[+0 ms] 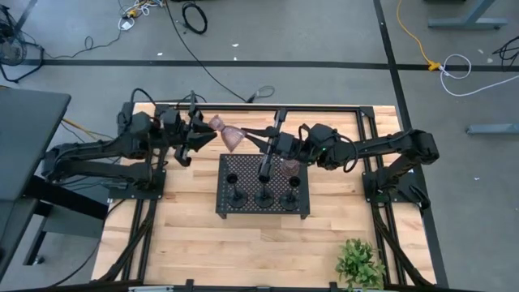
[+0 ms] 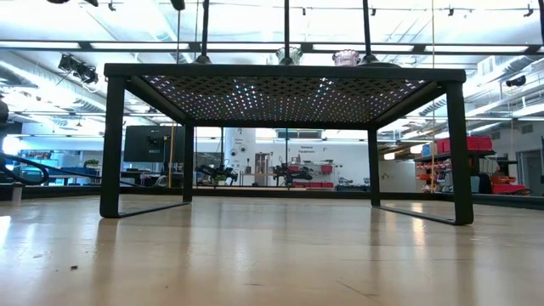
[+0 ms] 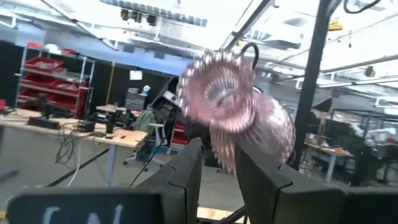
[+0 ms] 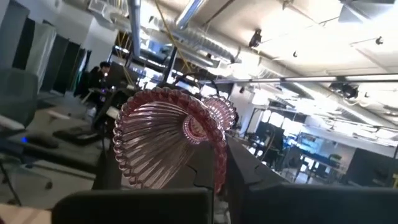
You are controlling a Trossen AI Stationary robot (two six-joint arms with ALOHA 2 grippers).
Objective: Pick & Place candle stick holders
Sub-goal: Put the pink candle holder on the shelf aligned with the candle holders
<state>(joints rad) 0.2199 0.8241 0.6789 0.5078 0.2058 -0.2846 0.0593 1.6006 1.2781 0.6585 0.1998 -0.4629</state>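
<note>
Pinching a ribbed pink glass holder (image 1: 228,135) at its waist, the left gripper (image 1: 204,136) carries something rigid, slippery, breakable; right gripper (image 1: 268,144) is closed at the same holder's rim.

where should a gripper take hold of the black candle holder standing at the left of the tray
Grip the thin upright stem of the left black candle stick holder, above its round base, coming straight down from above with the jaws on either side. It stands upright on the perforated tray, and two more black holders stand in the same row, so a side approach looks crowded.
</note>
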